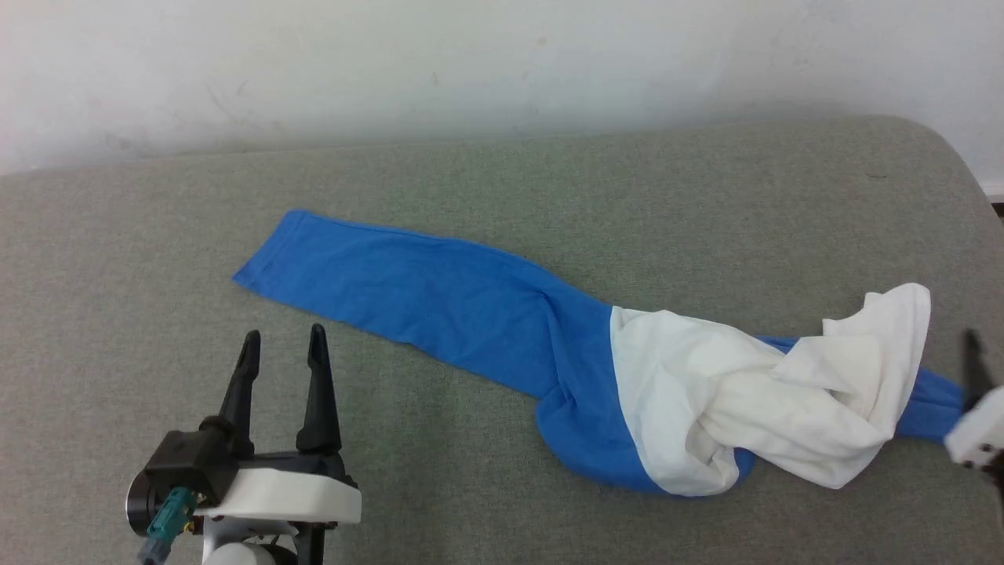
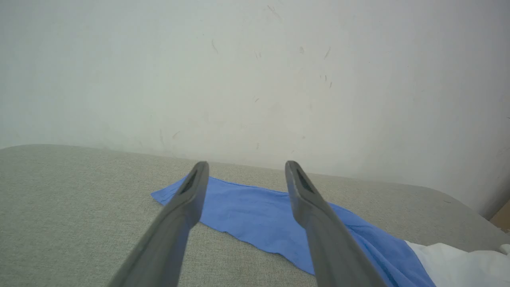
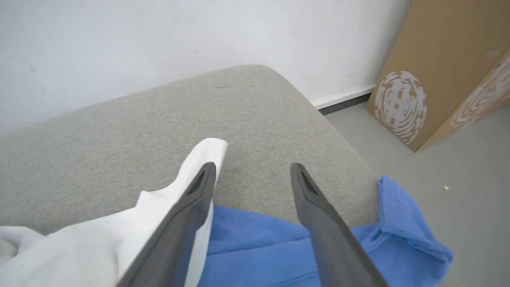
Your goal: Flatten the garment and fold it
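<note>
Fingers (image 1: 318, 377) stand apart, empty, on two grippers: left gripper (image 1: 284, 339) pointing at one shirt's (image 1: 471, 306) flat sleeve, right gripper (image 3: 253, 169) over its other sleeve.

The left gripper (image 2: 247, 165) holds its jaws wide apart above the grey worktop (image 2: 59, 207). Beyond them the garment (image 2: 255, 217) lies with its blue sleeve flat and its white body at lower right. A white wall (image 2: 255, 79) stands behind.

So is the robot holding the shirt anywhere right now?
No, nothing is held. The left gripper and the right gripper are both open, and the garment lies loose.
</note>
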{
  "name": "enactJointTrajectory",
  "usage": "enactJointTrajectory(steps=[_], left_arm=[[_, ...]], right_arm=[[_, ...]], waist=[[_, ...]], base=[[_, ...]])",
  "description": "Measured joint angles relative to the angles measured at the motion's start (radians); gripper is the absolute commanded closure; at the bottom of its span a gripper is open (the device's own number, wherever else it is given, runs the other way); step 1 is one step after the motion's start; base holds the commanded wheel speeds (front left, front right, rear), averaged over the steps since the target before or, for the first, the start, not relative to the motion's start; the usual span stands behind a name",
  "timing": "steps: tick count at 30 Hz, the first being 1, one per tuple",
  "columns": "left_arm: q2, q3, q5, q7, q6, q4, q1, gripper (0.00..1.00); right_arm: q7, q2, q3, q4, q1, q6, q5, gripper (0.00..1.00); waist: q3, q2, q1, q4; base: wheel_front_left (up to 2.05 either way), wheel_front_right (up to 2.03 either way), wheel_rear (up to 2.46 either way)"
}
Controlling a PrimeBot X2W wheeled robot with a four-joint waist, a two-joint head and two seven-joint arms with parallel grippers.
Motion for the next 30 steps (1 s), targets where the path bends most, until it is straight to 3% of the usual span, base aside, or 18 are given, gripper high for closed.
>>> enactJointTrajectory(steps=[4, 10, 11, 12, 13, 18, 23, 26, 30], left_arm=[[0.000, -0.001, 0.000, 0.000, 0.000, -0.001, 0.000, 0.00], [0.000, -0.005, 0.000, 0.000, 0.000, 0.000, 0.000, 0.00], [0.000, -0.007, 0.000, 0.000, 0.000, 0.001, 0.000, 0.00], [0.000, -0.007, 0.000, 0.000, 0.000, 0.002, 0.000, 0.00], [0.000, -0.009, -0.001, 0.000, 0.000, 0.003, 0.000, 0.00], [0.000, -0.007, -0.002, 0.000, 0.001, 0.009, 0.000, 0.00], [0.000, -0.006, 0.000, 0.000, -0.001, 0.020, 0.007, 0.00], [0.000, -0.008, 0.000, 0.000, -0.005, 0.025, 0.015, 0.00], [0.000, -0.008, 0.000, 0.000, -0.009, 0.027, 0.028, 0.00]], right_arm=[[0.148, -0.013, 0.142, -0.041, 0.001, 0.000, 0.075, 0.00], [0.328, -0.052, 0.260, -0.012, 0.009, 0.000, 0.143, 0.00], [0.346, -0.056, 0.268, -0.002, 0.013, 0.000, 0.146, 0.47], [0.354, -0.058, 0.275, 0.003, 0.016, 0.000, 0.157, 0.77], [0.358, -0.059, 0.280, 0.004, 0.017, 0.000, 0.165, 1.00], [0.264, -0.061, 0.271, -0.051, 0.015, 0.000, 0.149, 1.00], [0.165, -0.024, 0.264, -0.209, 0.023, 0.000, 0.092, 1.00], [0.186, 0.012, 0.275, -0.337, 0.088, 0.000, 0.069, 1.00], [0.297, 0.057, 0.290, -0.532, 0.286, 0.000, 0.055, 1.00]], waist=[[0.006, -0.0001, 0.0000, -0.007], [0.019, 0.0000, 0.0000, -0.008], [0.020, 0.0000, 0.0001, -0.007], [0.019, 0.0000, 0.0001, -0.006], [0.018, 0.0000, 0.0001, -0.006], [0.003, 0.0000, 0.0000, -0.009], [-0.029, 0.0000, 0.0000, -0.018], [-0.053, 0.0000, 0.0001, -0.025], [-0.083, 0.0000, -0.0001, -0.031]], base=[[0.00, 0.00, 0.00], [0.00, 0.00, 0.00], [0.00, 0.00, 0.00], [0.00, 0.00, 0.00], [0.00, 0.00, 0.00], [0.00, 0.00, 0.00], [0.00, 0.00, 0.00], [0.00, 0.00, 0.00], [0.00, 0.00, 0.00]])
